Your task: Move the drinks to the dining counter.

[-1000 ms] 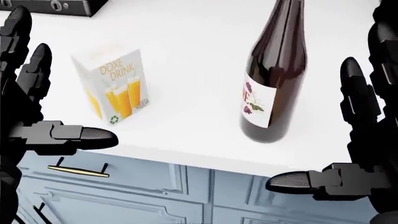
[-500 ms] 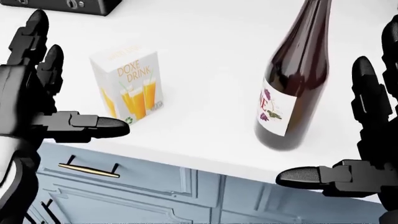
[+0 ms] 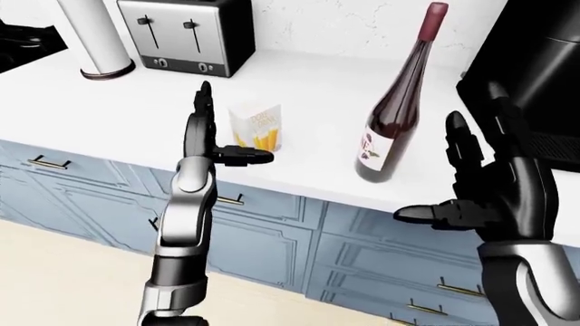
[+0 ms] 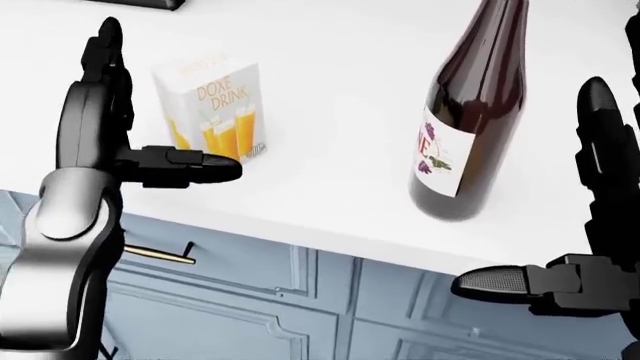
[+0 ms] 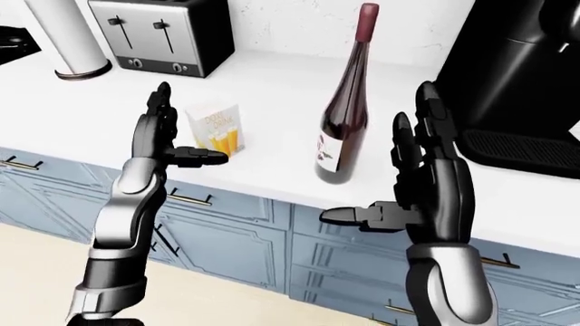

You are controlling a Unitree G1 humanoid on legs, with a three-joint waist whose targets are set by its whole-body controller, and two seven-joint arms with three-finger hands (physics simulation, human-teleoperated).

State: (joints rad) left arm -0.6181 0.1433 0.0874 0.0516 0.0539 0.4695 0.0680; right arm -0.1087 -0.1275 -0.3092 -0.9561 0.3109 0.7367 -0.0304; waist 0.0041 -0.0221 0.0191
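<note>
A white juice carton printed "DOXE DRINK" stands upright on the white counter. To its right stands a dark wine bottle with a red cap and a pale label. My left hand is open just left of the carton, fingers pointing up; its thumb crosses below the carton's lower edge, and contact cannot be told. My right hand is open to the right of the bottle and apart from it, its thumb pointing left below the counter edge.
A black toaster and a white paper towel roll stand at the counter's top left. A black coffee machine stands right of the bottle. Blue cabinet drawers with brass handles run under the counter.
My left hand has risen and moved right, from the picture's left edge to beside the carton. The view has shifted slightly. The right hand holds much the same place.
</note>
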